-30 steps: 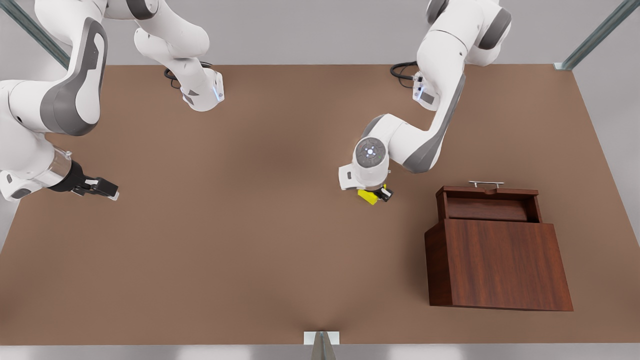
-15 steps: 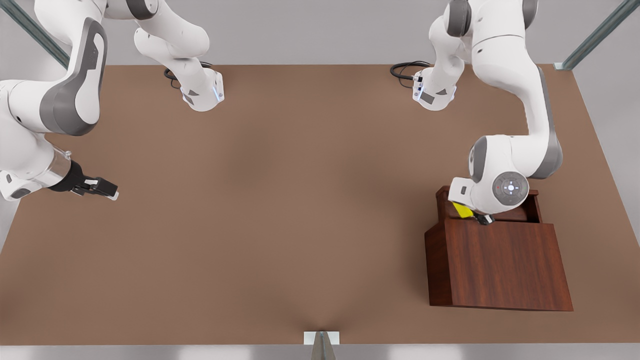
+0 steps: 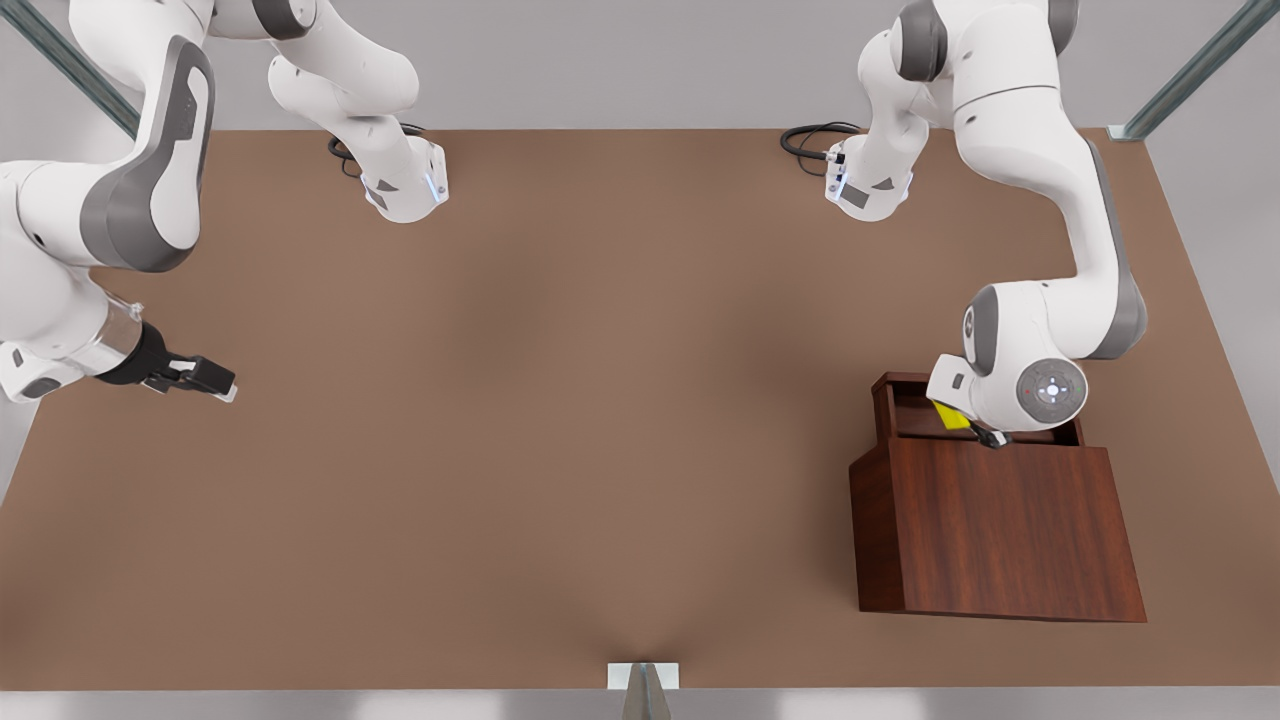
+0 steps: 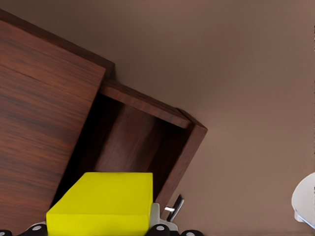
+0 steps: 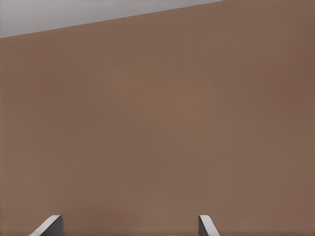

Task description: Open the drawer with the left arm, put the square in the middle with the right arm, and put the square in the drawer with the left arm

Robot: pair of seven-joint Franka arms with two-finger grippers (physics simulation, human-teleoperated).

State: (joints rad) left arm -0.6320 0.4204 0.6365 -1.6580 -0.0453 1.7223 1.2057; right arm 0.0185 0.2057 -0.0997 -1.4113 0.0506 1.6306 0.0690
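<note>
Front view: the left end effector (image 3: 975, 428) held the square (image 3: 951, 416) clamped over the open drawer (image 3: 905, 412) at right of frame, wrist hiding most of both; the right end effector (image 3: 210, 380) waited at far left, apparently spread. Left wrist view: the square (image 4: 103, 202) looked rigid, light, smooth-faced, best pinched on opposite flat sides; the fingers were cut off at the bottom edge. Right wrist view: fingertips (image 5: 47, 227) stood apart over bare desk (image 5: 157, 123).

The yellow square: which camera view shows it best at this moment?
The left wrist view: the square is large there, held in the left gripper over the open drawer. The front view has a small yellow part under the wrist. The right wrist view looks at bare table.
</note>
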